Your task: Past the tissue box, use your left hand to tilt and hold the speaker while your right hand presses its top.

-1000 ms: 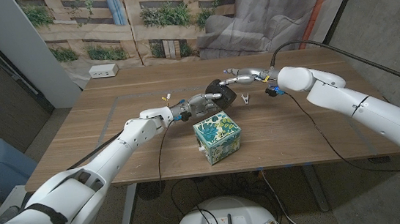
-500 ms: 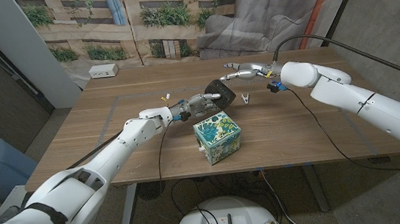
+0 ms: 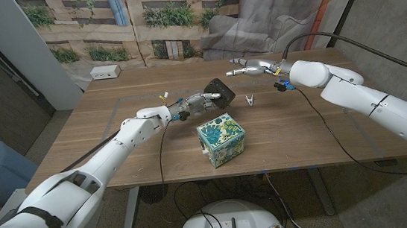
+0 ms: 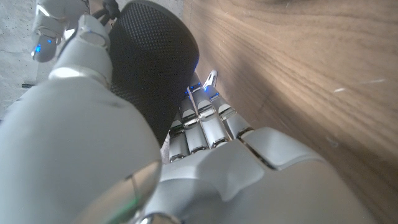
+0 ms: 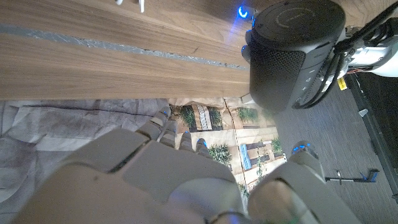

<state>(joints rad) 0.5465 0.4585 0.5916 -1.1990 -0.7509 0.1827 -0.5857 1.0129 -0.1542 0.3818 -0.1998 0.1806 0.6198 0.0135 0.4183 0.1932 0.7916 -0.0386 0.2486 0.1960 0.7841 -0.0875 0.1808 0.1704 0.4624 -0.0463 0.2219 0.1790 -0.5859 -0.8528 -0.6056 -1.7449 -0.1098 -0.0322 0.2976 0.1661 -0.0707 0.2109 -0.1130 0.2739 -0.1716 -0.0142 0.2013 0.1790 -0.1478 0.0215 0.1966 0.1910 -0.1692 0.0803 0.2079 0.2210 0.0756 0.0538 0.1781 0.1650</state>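
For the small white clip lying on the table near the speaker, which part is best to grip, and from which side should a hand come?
Pinch the white clip across its narrow body, coming from above: it lies low on the table, so a side approach offers little to catch. The right hand is open and probably better placed; the left hand holds the tilted speaker. Finer detail is too small to tell.

Speaker (image 5: 292,53) showing matt black mesh fabric and smooth top, table (image 3: 116,141) showing grained matt wood, hands (image 4: 205,168) gleaming in glossy silver-white plastic.
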